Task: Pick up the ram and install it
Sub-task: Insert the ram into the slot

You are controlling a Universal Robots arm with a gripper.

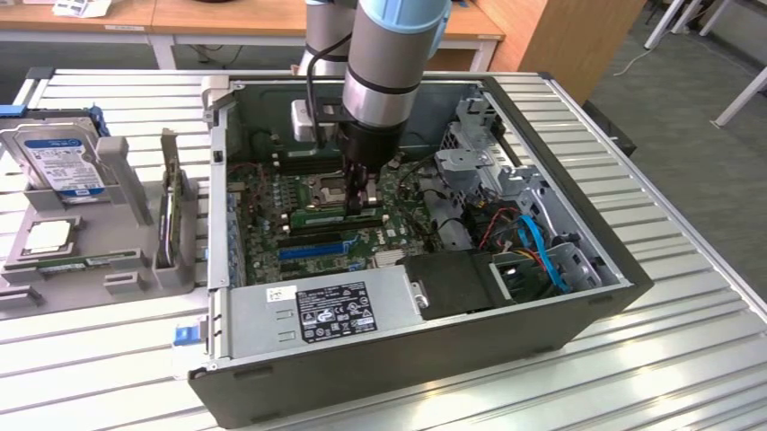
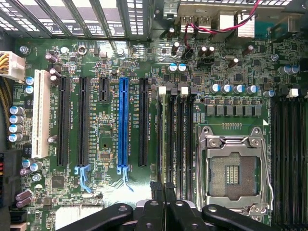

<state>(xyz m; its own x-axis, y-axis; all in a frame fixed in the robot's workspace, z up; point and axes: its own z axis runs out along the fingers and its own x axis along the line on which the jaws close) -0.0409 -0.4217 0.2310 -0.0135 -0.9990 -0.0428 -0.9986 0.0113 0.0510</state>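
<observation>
The gripper [image 1: 359,199] is down inside the open computer case [image 1: 599,296]. Its fingers [image 2: 155,197] are drawn close together with only a thin gap, and they appear to pinch the top edge of the ram [image 2: 166,144]. The ram stands on edge directly below the gripper, lined up along one of the black memory slots. From the exterior view the stick [image 1: 339,216] lies right under the fingertips, at board level.

I judge the step in hand to be the install: the pick-up is done and the stick is at, or partly in, its slot. Whether it is fully seated I cannot tell. Seating calls for a straight downward push with the stick kept upright and square to the slot, so that the white clip [image 2: 162,90] at the slot's far end can close.

Room is tight. Just beside the gripper on one side sits the open processor socket [image 2: 231,168] with its metal frame. On the other side, past a black slot, runs the blue slot [image 2: 123,125]. Farther out are the power supply [image 1: 336,310], the loose cables [image 1: 540,242] and the case walls. The open way is straight up. A second stick [image 1: 90,261] lies on the grey rack [image 1: 120,171], well apart outside the case.
</observation>
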